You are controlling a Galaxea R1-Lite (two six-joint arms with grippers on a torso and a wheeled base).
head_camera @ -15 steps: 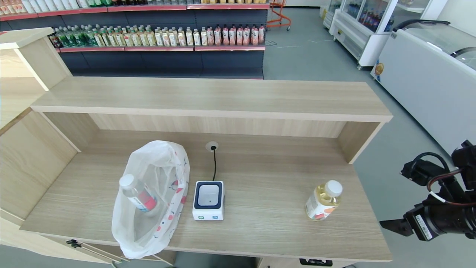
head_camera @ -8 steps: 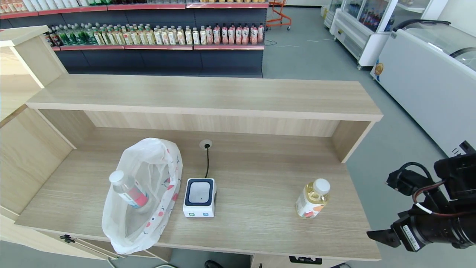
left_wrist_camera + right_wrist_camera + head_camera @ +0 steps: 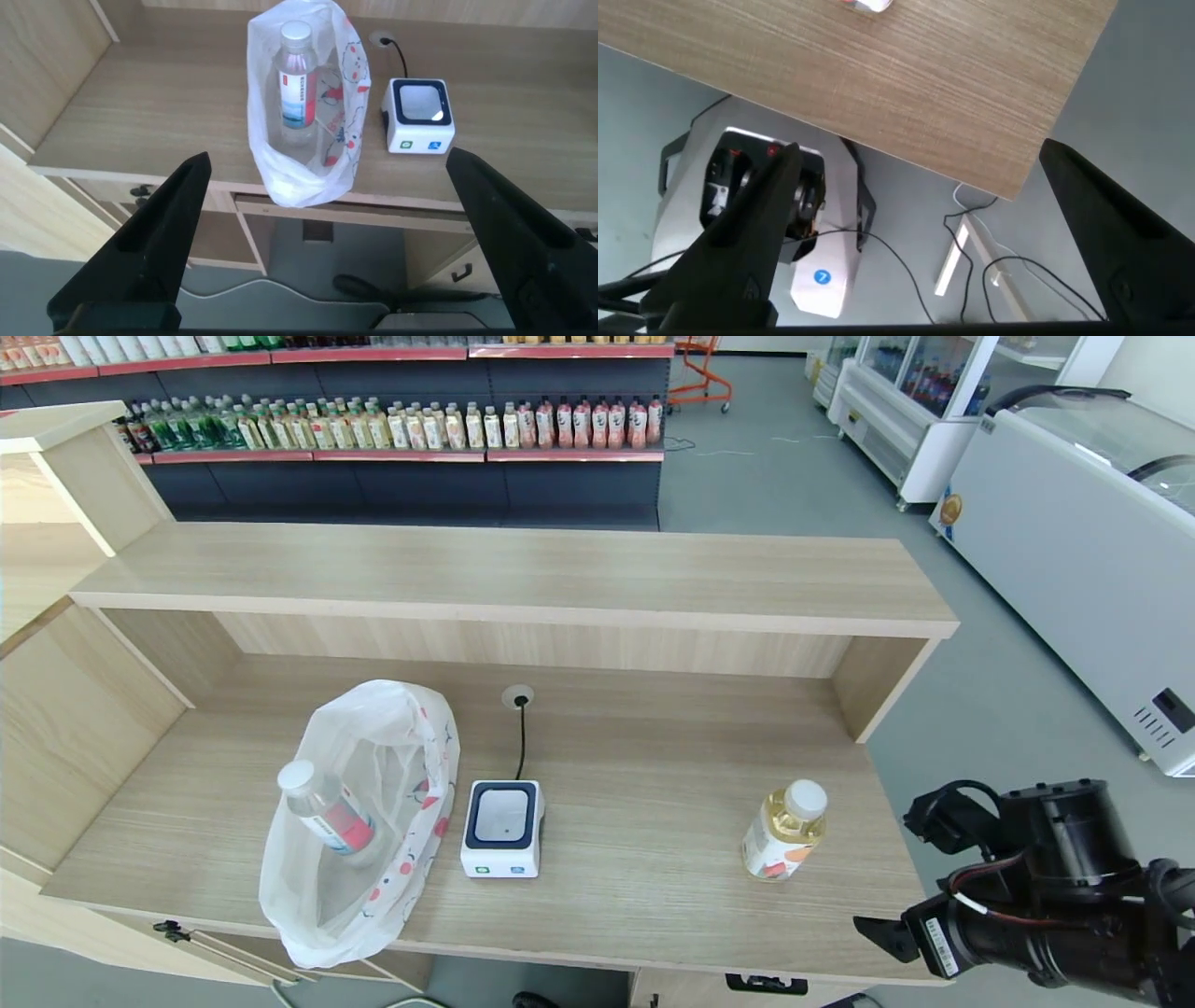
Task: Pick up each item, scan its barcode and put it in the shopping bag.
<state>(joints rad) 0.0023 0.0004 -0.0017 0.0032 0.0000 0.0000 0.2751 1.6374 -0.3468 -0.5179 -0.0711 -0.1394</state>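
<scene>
The yellow bottle [image 3: 784,831] stands upright on the counter [image 3: 653,915] (white cap up), near the right gripper's [image 3: 882,938] left. That gripper gapes, empty.

Upright yellow bottle [image 3: 784,831], clear bottle [image 3: 322,807] inside shopping bag [image 3: 428,775].

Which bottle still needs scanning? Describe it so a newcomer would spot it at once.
On the light wooden counter, find the white box-shaped barcode scanner at the middle. To the robot's right of it stands a lone plastic bottle of yellow liquid with a white cap. The other bottle, clear with a pink label, sits inside the white plastic shopping bag.
</scene>
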